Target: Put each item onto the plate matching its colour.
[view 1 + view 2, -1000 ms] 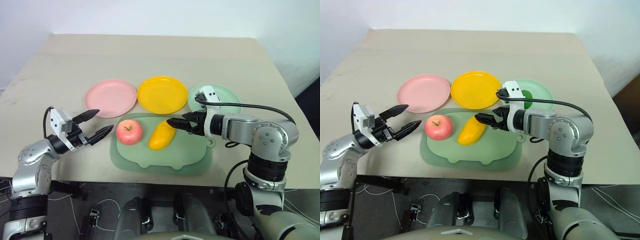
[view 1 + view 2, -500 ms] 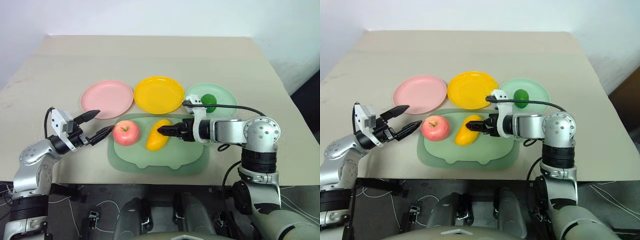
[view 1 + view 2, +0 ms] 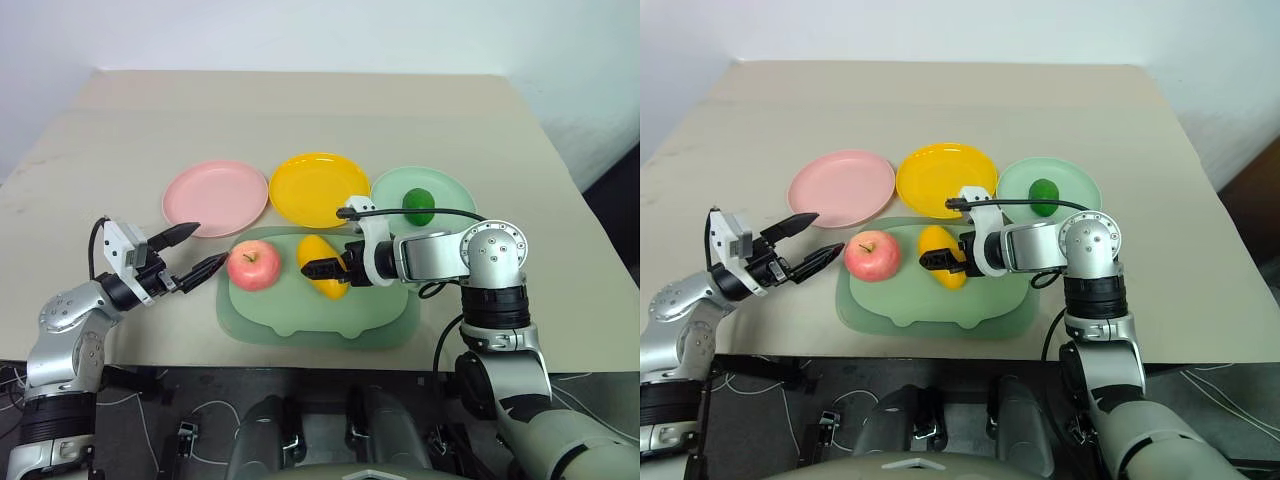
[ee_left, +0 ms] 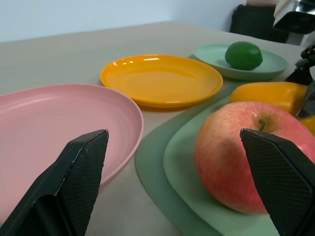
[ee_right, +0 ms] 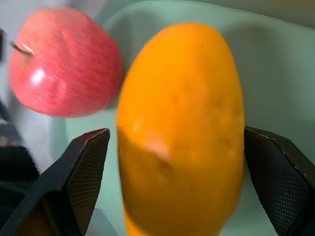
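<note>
The yellow-orange mango [image 3: 320, 262] lies on the pale green tray [image 3: 300, 325], with the red apple [image 3: 254, 267] just to its left. My right gripper [image 3: 312, 268] is open and reaches in from the right. Its fingers [image 5: 83, 172] stand on either side of the mango [image 5: 182, 128]. The dark green lime [image 3: 418, 206] rests on the mint green plate [image 3: 440, 185]. The yellow plate [image 3: 318, 188] and the pink plate [image 3: 217, 197] hold nothing. My left gripper [image 3: 208, 244] is open, level, left of the apple [image 4: 241, 157] and apart from it.
The three plates stand in a row behind the tray on a beige table [image 3: 300, 110]. The tray's front edge lies near the table's near edge. A black cable [image 3: 440, 212] arches from my right wrist over the mint plate's front rim.
My right gripper has moved left and down from beside the mango until its fingers straddle it, and the mango now lies turned the other way. The left gripper has kept still.
</note>
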Action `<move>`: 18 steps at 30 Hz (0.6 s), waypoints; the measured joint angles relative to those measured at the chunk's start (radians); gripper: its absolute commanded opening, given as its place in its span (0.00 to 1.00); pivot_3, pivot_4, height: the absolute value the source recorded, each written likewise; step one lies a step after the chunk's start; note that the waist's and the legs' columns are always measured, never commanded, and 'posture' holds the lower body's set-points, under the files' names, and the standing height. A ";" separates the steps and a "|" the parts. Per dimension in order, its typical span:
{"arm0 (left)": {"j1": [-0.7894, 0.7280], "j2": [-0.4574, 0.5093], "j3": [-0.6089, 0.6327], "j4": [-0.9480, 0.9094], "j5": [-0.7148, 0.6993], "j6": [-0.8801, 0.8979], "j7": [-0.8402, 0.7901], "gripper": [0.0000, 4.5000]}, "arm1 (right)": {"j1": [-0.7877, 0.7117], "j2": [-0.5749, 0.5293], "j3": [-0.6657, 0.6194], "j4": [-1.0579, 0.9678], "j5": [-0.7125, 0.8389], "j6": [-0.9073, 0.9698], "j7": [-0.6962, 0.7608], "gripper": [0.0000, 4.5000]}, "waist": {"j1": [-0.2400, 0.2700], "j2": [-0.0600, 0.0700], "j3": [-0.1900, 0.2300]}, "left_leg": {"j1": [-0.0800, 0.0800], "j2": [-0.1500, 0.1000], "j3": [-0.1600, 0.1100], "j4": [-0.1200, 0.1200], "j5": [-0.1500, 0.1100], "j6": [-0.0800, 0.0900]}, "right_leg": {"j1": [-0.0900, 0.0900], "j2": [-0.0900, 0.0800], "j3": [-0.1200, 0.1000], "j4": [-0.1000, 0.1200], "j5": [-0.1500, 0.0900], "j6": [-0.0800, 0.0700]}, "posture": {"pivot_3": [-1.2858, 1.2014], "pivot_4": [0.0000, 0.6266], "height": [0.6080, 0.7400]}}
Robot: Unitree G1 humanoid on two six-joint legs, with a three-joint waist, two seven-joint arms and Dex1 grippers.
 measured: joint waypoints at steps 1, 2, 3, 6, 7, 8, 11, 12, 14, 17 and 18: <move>0.002 0.000 0.000 0.000 0.000 0.000 0.000 1.00 | 0.000 -0.003 0.010 -0.011 -0.016 0.000 0.015 0.90 | 0.000 0.000 0.000 | 0.000 0.000 0.000 0.000 0.000 0.000 | 0.000 0.000 0.000 0.000 0.000 0.000 | 0.52 0.24 0.67; 0.006 0.000 0.000 -0.004 0.000 0.000 0.001 1.00 | 0.000 -0.010 0.025 -0.030 -0.034 0.000 0.039 0.87 | 0.000 0.000 0.000 | 0.000 0.000 0.000 0.000 0.000 0.000 | 0.000 0.000 0.000 0.000 0.000 0.000 | 0.52 0.24 0.67; 0.010 0.000 0.000 -0.008 0.000 0.000 0.001 1.00 | 0.000 -0.013 0.030 -0.044 -0.044 0.000 0.054 0.79 | 0.000 0.000 0.000 | 0.000 0.000 0.000 0.000 0.000 0.000 | 0.000 0.000 0.000 0.000 0.000 0.000 | 0.52 0.24 0.67; 0.022 0.000 0.001 -0.013 0.000 0.000 0.002 1.00 | 0.000 -0.034 0.037 -0.089 -0.076 0.000 0.112 0.68 | 0.000 0.000 0.000 | 0.000 0.000 0.000 0.000 0.000 0.000 | 0.000 0.000 0.000 0.000 0.000 0.000 | 0.52 0.24 0.67; 0.023 0.000 0.002 -0.013 0.000 0.000 0.003 1.00 | -0.002 -0.042 0.036 -0.101 -0.080 0.000 0.133 0.68 | 0.001 0.000 0.000 | 0.000 0.000 0.000 0.000 0.000 0.000 | 0.000 0.000 0.000 0.000 0.000 0.000 | 0.52 0.24 0.67; 0.023 0.000 0.002 -0.013 -0.001 0.000 0.003 1.00 | -0.006 -0.048 0.034 -0.111 -0.083 0.000 0.148 0.68 | 0.001 0.000 0.000 | 0.000 0.000 0.000 0.000 0.000 0.000 | 0.000 0.000 0.000 0.000 0.000 0.000 | 0.52 0.24 0.67; 0.027 0.000 0.004 -0.020 -0.001 0.000 0.004 1.00 | -0.047 -0.100 0.035 -0.132 -0.114 -0.023 0.233 0.68 | 0.001 0.000 0.000 | 0.000 0.000 0.000 0.000 0.000 0.000 | 0.000 0.000 0.000 0.000 0.000 0.000 | 0.52 0.24 0.67; 0.031 0.000 0.006 -0.021 -0.001 0.000 0.004 1.00 | -0.072 -0.128 0.034 -0.135 -0.130 -0.045 0.261 0.68 | 0.001 0.000 0.000 | 0.000 0.000 0.000 0.000 0.000 0.000 | 0.000 0.000 0.000 0.000 0.000 0.000 | 0.52 0.24 0.67; 0.038 0.000 0.011 -0.023 -0.003 0.000 0.004 1.00 | -0.118 -0.167 0.036 -0.134 -0.177 -0.106 0.324 0.68 | 0.000 0.000 0.000 | 0.000 0.000 0.000 0.000 0.000 0.000 | 0.000 0.000 0.000 0.000 0.000 0.000 | 0.52 0.24 0.67; 0.042 0.000 0.014 -0.035 -0.008 0.000 0.004 1.00 | -0.153 -0.196 0.076 -0.098 -0.278 -0.220 0.413 0.68 | 0.000 0.000 0.000 | 0.000 0.000 0.000 0.000 0.000 0.000 | 0.000 0.000 0.000 0.000 0.000 0.000 | 0.52 0.24 0.67; 0.042 0.000 0.017 -0.040 -0.012 0.000 0.005 1.00 | -0.159 -0.196 0.107 -0.052 -0.325 -0.267 0.449 0.68 | 0.000 0.000 0.000 | 0.000 0.000 0.001 0.000 0.000 0.000 | 0.000 0.000 0.000 0.000 0.000 0.000 | 0.52 0.24 0.67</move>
